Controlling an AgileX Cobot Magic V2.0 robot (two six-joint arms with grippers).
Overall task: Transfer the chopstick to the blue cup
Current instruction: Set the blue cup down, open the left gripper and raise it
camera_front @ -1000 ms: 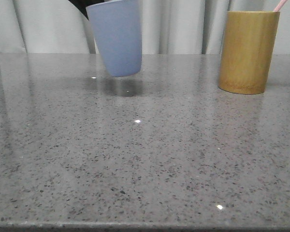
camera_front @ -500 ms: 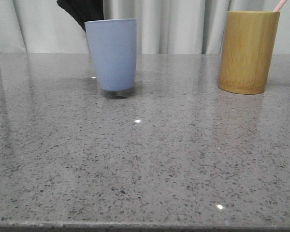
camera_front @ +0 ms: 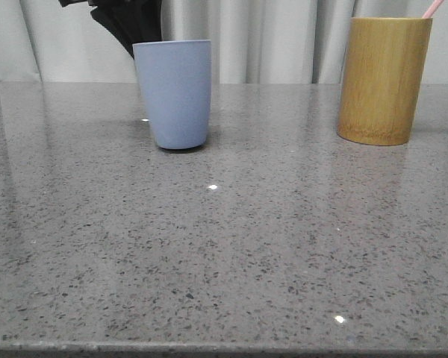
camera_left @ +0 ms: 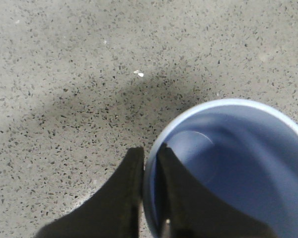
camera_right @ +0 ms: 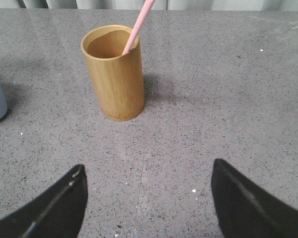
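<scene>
Grey speckled stone table, glossy. Tall yellow-brown bamboo cylinder stands to the robot's right, well apart from the matte periwinkle-blue cup, upright on the table. Left gripper pinches the cup's rim, one finger inside, one outside. Right gripper is spread wide, empty, facing the cylinder. Thin pale pink chopstick leans inside the cylinder, top end sticking out. Likely light, stiff, smooth and slippery: pinch the exposed upper end squarely, lift straight up.
</scene>
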